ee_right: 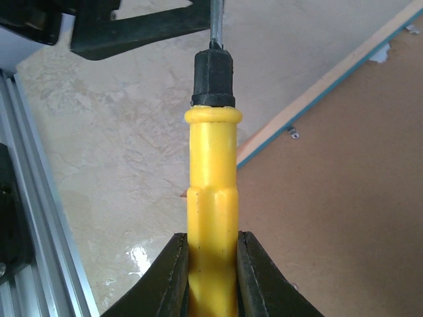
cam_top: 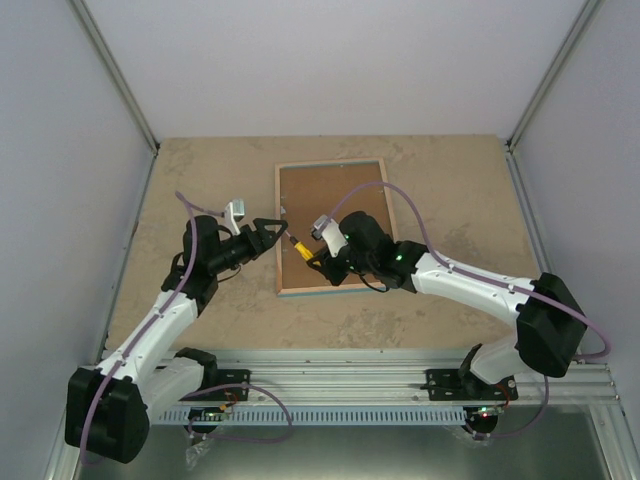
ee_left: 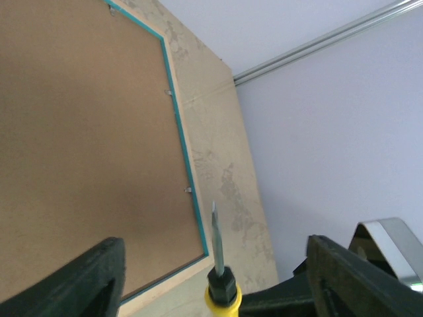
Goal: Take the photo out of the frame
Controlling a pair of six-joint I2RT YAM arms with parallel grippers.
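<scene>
White arm links (cam_top: 150, 335), black joints (cam_top: 548, 325), lilac cables (cam_top: 415, 222), small green light (cam_top: 398, 257)

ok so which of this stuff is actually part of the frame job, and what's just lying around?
In the job: frame, back up; its metal tabs; screwdriver held in the right gripper; open left gripper by its blade. The photo is not visible.
Lying about: nothing loose. Only the table and the rail.

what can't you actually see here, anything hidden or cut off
- The photo: hidden in every view under the brown fibreboard back of the turquoise-edged frame.
- Tip of the yellow-handled screwdriver: cut off by the top edge in the right wrist view.
- The frame's metal back tabs: too small in the top view.
</scene>
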